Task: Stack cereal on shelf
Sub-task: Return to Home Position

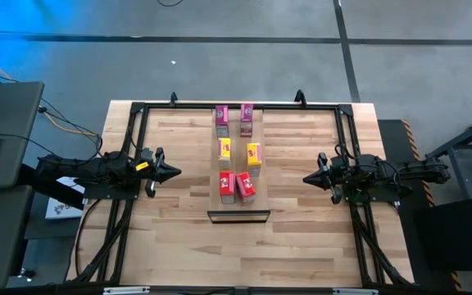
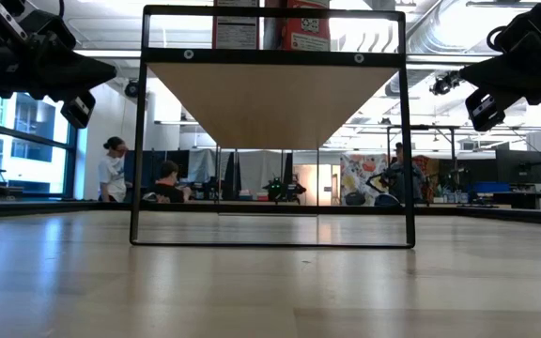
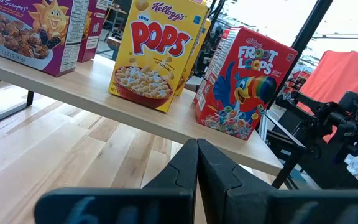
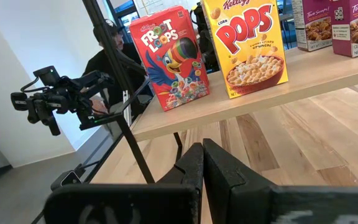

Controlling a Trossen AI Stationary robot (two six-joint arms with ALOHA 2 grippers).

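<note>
Closest in, each wrist camera looks over its own arm's fingers: the left gripper has them pressed together on nothing, and the right gripper likewise, which suits arms with no carrying left to do. From above, both hover at the sides of the table, well apart from the shelf that runs down the middle between them. Their tips aim inward at it. That reads to me as a resting pose, kept clear so that nothing gets nudged. On the shelf, all six boxes of the cereal stand upright in pairs by colour. The red boxes are at the end by the dark frame, the yellow boxes in the middle, and the magenta boxes at the far end. Pairing like with like, with gaps between the pairs, probably keeps each box reachable from its own side. The stacking looks finished. Beyond the table, people sit or stand in the room.
</note>
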